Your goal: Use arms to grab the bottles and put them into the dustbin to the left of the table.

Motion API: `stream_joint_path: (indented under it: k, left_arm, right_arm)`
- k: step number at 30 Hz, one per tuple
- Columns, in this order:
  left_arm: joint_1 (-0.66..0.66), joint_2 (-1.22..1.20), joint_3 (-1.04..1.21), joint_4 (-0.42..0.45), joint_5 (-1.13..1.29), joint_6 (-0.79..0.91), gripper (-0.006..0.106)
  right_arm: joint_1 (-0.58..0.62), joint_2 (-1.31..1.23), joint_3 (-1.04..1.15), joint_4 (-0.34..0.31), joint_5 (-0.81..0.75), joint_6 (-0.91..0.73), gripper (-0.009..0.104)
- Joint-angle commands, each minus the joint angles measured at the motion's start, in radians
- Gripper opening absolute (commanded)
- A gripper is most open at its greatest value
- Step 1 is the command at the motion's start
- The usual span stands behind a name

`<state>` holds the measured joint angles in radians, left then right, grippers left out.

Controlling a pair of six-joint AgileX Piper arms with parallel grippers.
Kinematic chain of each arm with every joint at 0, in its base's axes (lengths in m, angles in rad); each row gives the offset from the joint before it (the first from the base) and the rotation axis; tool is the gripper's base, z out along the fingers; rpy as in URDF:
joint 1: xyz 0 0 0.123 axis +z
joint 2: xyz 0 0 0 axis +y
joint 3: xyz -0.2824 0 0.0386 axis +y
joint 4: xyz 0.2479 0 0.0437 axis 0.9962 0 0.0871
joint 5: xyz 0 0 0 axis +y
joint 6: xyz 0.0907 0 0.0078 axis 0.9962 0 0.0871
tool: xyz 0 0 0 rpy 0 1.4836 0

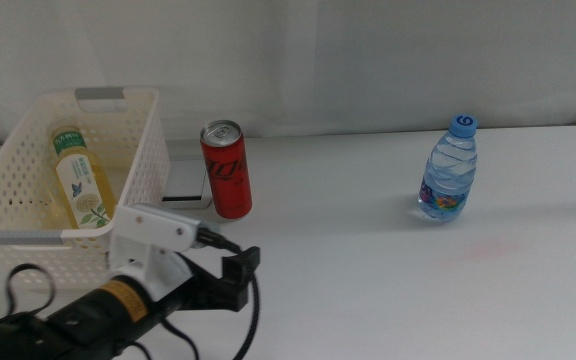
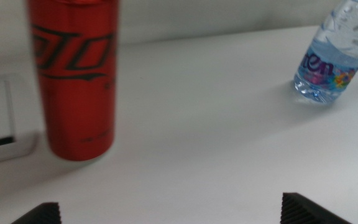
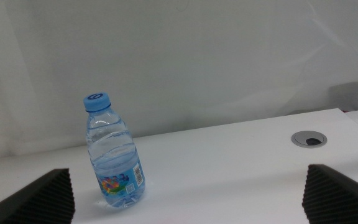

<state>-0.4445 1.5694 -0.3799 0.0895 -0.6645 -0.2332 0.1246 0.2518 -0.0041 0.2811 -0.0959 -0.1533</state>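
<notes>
Centrally, a red cola can (image 1: 227,169) with black script, not fully legible, stands upright on the white table (image 1: 388,280) just beside the perforated dustbin (image 1: 138,150). Inside the dustbin lies a yellow tea bottle (image 1: 80,179). Well apart from the can stands a blue-capped water bottle (image 1: 449,170) with a colourful label. Nearer than the can, the left gripper (image 1: 236,280) hovers, jaws wide. Bare tabletop separates can and water bottle. The right gripper (image 3: 185,214) faces the water bottle, jaws spread wide.

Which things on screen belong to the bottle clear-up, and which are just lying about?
Job:
dustbin
tea bottle, already in it
cola can
water bottle
left gripper, open, near the can

Lying about:
white flat object behind the can
cable grommet
</notes>
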Motion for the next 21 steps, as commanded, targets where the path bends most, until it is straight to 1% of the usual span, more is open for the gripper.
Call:
stream_joint_path:
  k: [1, 6, 9, 10, 13, 16, 18, 21]
  left_arm:
    - [-0.026, 0.059, -0.041, -0.021, -0.034, -0.010, 0.093]
    - [-0.046, 0.154, -0.125, -0.211, -0.025, 0.093, 0.091]
    - [-0.046, 0.189, -0.181, -0.292, -0.024, 0.184, 0.091]
    - [-0.046, 0.208, -0.217, -0.347, -0.022, 0.224, 0.091]
    - [-0.046, 0.237, -0.267, -0.394, -0.022, 0.266, 0.091]
    - [-0.046, 0.298, -0.338, -0.407, -0.022, 0.283, 0.091]
    - [-0.046, 0.350, -0.386, -0.474, -0.026, 0.304, 0.091]
    - [-0.046, 0.376, -0.402, -0.498, -0.067, 0.323, 0.091]
  right_arm:
    - [-0.005, -0.005, 0.034, -0.001, -0.010, -0.004, 0.103]
    - [-0.005, -0.005, 0.034, -0.001, -0.010, -0.004, 0.103]
    - [-0.005, -0.005, 0.034, -0.001, -0.010, -0.004, 0.103]
    - [-0.005, -0.005, 0.034, -0.001, -0.010, -0.004, 0.103]
    - [-0.005, -0.005, 0.034, 0.002, -0.010, -0.004, 0.103]
    - [-0.005, -0.005, 0.034, 0.002, -0.010, -0.004, 0.103]
    - [-0.005, -0.005, 0.034, 0.018, -0.010, -0.004, 0.103]
    - [-0.005, -0.005, 0.034, 0.018, -0.010, -0.004, 0.103]
